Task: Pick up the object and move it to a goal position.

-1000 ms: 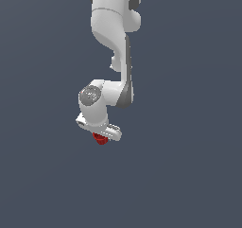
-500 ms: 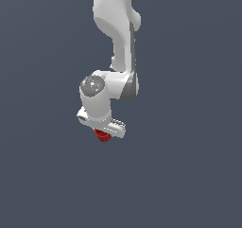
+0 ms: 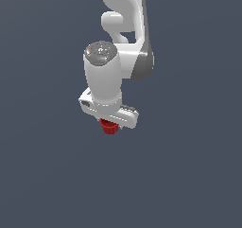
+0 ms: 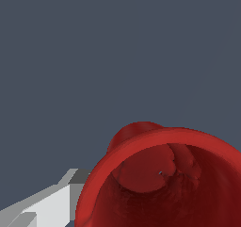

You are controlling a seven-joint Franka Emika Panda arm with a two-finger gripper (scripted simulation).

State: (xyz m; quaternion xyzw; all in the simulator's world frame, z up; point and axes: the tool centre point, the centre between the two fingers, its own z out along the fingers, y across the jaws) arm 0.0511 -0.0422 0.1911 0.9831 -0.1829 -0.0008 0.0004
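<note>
**Ana:** White arm filling the middle of the exterior view now, and look how it has come up and round since a second ago: the wrist sat lower and further toward nine o'clock, and now the whole hand rides higher and nearer centre.

**Ben:** And the object?

**Ana:** It came with it. Red ribbed cup tucked right under the fingers, poking out at six o'clock of the hand, well clear of any worktop, nothing but grey around it.

**Ben:** So the grip is holding?

**Ana:** I'd judge so. The fingers are clenched on the cup; from the wrist view its hollow rim crowds the lens, with one white finger just beside it at eight o'clock.

**Ben:** What does that mean for the job?

**Ana:** Pick-up looks done and the carry is under way. No goal marker shows in either view, so how far remains I can't say.
</note>
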